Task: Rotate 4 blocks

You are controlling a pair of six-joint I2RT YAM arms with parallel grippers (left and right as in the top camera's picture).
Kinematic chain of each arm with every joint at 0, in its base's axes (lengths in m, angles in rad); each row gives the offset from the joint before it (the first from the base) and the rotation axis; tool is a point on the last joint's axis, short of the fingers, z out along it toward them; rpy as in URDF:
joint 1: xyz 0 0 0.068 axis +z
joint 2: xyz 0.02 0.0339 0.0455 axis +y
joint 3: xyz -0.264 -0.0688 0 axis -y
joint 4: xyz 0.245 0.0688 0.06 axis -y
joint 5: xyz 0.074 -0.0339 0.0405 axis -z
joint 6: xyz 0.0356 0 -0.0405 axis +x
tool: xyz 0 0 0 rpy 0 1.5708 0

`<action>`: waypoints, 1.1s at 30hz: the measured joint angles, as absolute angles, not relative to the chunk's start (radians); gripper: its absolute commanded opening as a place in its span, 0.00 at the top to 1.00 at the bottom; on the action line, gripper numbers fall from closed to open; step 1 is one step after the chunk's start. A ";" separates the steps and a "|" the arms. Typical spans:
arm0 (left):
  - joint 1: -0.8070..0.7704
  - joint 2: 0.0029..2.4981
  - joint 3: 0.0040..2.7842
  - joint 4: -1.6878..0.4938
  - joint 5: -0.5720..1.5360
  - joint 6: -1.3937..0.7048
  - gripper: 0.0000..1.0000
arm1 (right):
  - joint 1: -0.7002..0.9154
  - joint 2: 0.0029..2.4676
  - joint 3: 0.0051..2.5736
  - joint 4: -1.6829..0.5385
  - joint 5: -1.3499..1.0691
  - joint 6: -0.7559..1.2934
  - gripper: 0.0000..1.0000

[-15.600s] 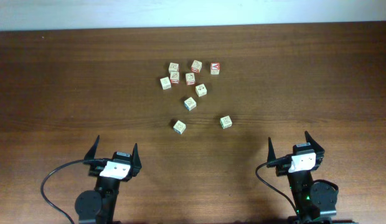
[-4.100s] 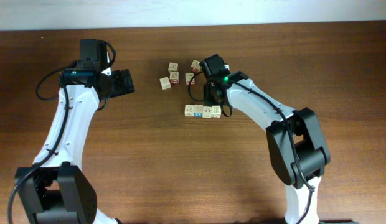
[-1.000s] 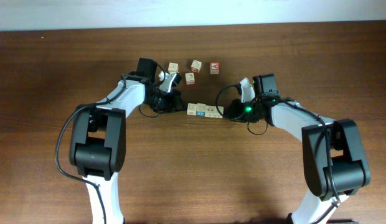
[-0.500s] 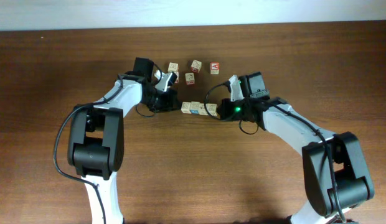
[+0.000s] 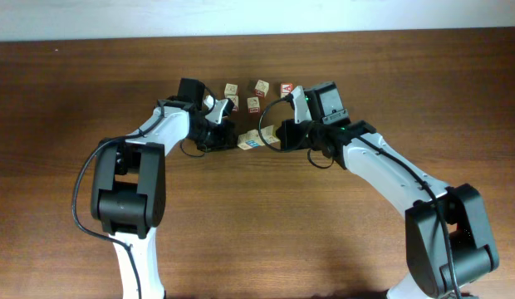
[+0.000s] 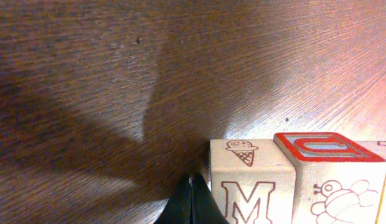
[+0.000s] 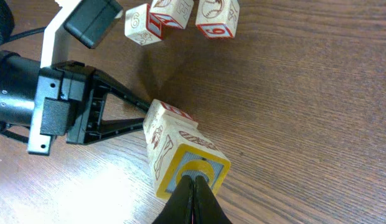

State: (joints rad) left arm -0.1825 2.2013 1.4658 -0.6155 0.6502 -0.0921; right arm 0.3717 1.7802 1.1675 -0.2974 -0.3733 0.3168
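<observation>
With the left gripper (image 6: 193, 198) and right gripper (image 7: 193, 200) both pressed together and bearing on opposite ends of the row of blocks (image 5: 258, 139) mid-table, unequal end pressure could buckle the row or skid it into the red-printed cubes (image 5: 254, 104) just behind.

Letter "M" on a block (image 6: 249, 180)

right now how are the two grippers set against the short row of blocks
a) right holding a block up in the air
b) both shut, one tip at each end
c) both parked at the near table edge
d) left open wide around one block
b: the left gripper has closed tips at the M block, and the right gripper has closed tips at the yellow-framed block on the row's other end.
</observation>
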 measured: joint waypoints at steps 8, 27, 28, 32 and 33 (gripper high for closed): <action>-0.214 2.192 1.473 -0.629 0.583 -0.096 1.00 | 0.428 1.766 1.195 -0.258 -0.393 0.331 0.96; -0.157 2.192 1.473 -0.646 0.578 -0.095 1.00 | 0.442 1.774 1.197 -0.212 -0.400 0.360 0.96; -0.157 2.192 1.477 -0.646 0.569 -0.095 1.00 | 0.442 1.774 1.197 -0.212 -0.400 0.360 0.96; -0.154 2.192 1.501 -0.657 0.521 -0.095 1.00 | 0.454 1.787 1.197 -0.183 -0.401 0.360 0.96; -0.154 2.192 1.502 -0.657 0.519 -0.095 1.00 | 0.459 1.788 1.197 -0.181 -0.400 0.360 0.96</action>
